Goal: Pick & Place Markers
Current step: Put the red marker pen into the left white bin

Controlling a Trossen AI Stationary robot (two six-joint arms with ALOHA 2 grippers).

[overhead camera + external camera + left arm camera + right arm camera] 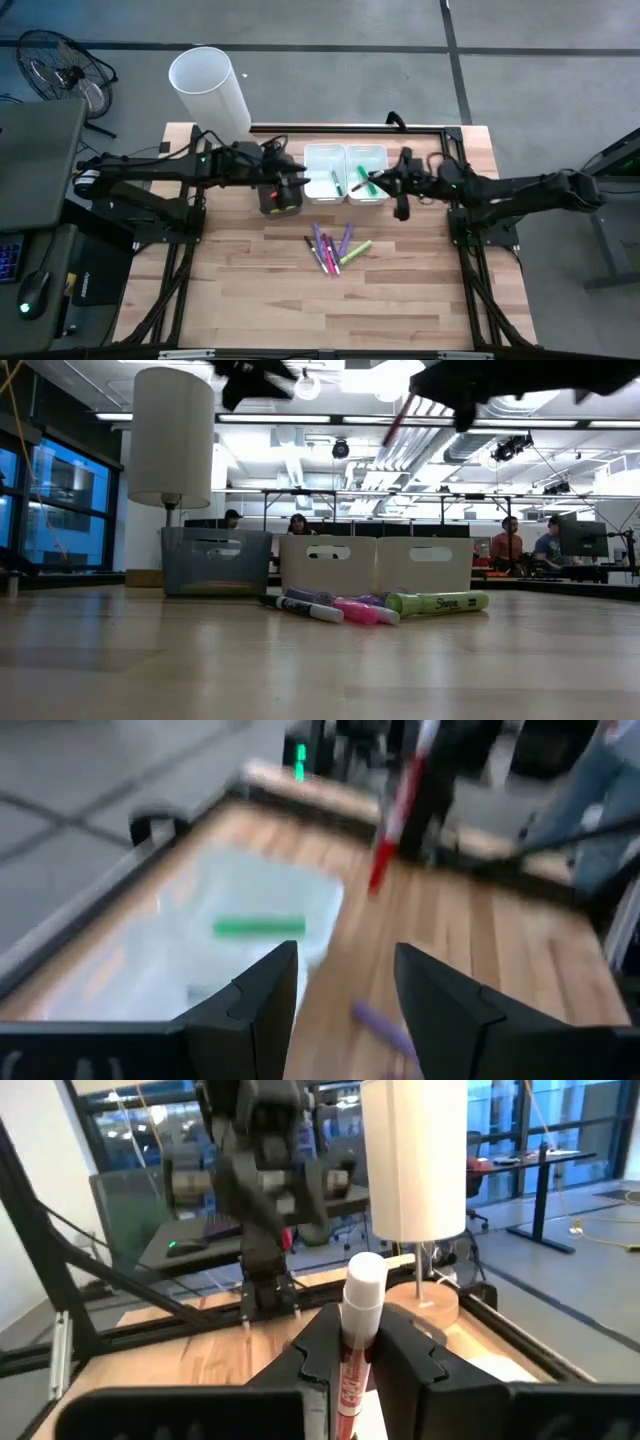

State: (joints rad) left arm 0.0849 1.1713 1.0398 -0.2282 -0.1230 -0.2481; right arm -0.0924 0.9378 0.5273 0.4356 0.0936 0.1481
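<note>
Butcher-block wooden tabletop (pixel 250 290), mid-sort: my right gripper (pixel 352 1370) is clamped on a red marker with a white cap (pixel 358 1325), above the twin white plastic bins (pixel 345 172). My left gripper (pixel 345 1000) hangs unclenched and empty near the bins. Remaining markers (pixel 333 248) lie just before them. Light, stiff, slick-barrelled, I judge; best pinched mid-barrel.

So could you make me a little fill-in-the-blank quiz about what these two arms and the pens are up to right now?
1. The right gripper is shut on a ____ marker with a white cap.
2. The left gripper is open and holds ____.
3. The loose markers lie on the ____ table.
4. A ____ marker lies in the white bin.

Missing words: red; nothing; wooden; green
</note>
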